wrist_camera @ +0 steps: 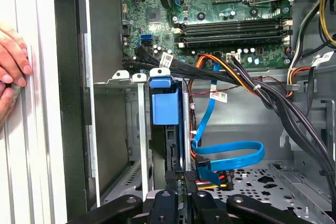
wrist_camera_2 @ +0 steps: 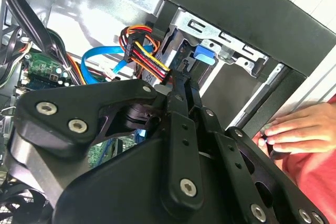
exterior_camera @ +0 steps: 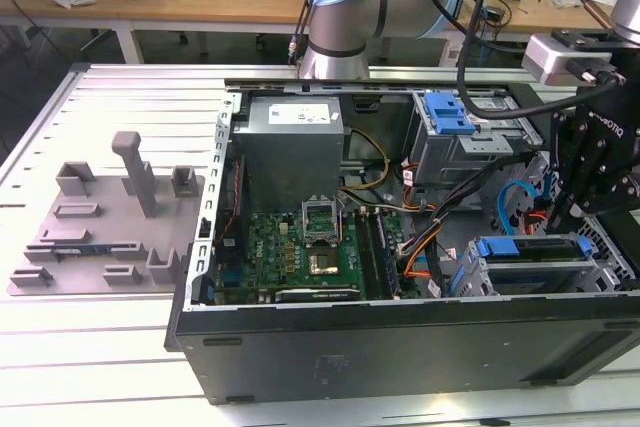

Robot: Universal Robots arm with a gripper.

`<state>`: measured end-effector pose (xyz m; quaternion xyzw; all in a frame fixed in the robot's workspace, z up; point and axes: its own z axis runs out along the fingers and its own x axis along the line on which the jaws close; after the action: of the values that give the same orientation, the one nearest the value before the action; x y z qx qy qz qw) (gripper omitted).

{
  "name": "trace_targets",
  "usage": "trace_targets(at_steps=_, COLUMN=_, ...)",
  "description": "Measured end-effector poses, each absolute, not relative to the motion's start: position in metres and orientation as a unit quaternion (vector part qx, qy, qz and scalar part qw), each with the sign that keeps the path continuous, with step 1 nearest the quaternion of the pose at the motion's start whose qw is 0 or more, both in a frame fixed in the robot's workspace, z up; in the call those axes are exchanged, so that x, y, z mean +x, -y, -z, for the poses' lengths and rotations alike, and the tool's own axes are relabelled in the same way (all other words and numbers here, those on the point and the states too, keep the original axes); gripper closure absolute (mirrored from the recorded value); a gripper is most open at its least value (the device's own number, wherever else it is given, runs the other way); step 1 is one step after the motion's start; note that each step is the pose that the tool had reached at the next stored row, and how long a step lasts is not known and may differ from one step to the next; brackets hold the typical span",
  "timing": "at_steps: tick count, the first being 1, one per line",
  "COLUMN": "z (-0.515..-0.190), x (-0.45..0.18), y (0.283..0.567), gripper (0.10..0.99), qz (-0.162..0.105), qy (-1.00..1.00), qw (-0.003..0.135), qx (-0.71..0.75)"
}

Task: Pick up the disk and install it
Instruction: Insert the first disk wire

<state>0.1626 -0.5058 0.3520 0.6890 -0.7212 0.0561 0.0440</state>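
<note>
The disk stands on edge in the metal drive cage at the case's front corner, its blue rail end facing the motherboard. In the exterior view the disk shows as a blue strip on top of the cage, at that view's right. My gripper hangs over the disk's cable end with its fingers nearly closed, most likely on something thin between them. The fingertips sit at the disk's edge, close to the blue tab and the power plug. Whether they touch the disk I cannot tell.
A person's hand rests on the table just outside the case wall. Blue data cable and black cable bundles crowd the space beside the cage. Another blue-handled bay sits at the back. A grey parts fixture lies at the exterior view's left.
</note>
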Motion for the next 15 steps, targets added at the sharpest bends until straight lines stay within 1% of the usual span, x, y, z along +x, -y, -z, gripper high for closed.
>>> trace_targets(at_steps=15, z=-0.3519, x=0.1625, y=0.509, gripper=0.918, qz=-0.056, qy=0.72, qw=0.044, qx=0.69)
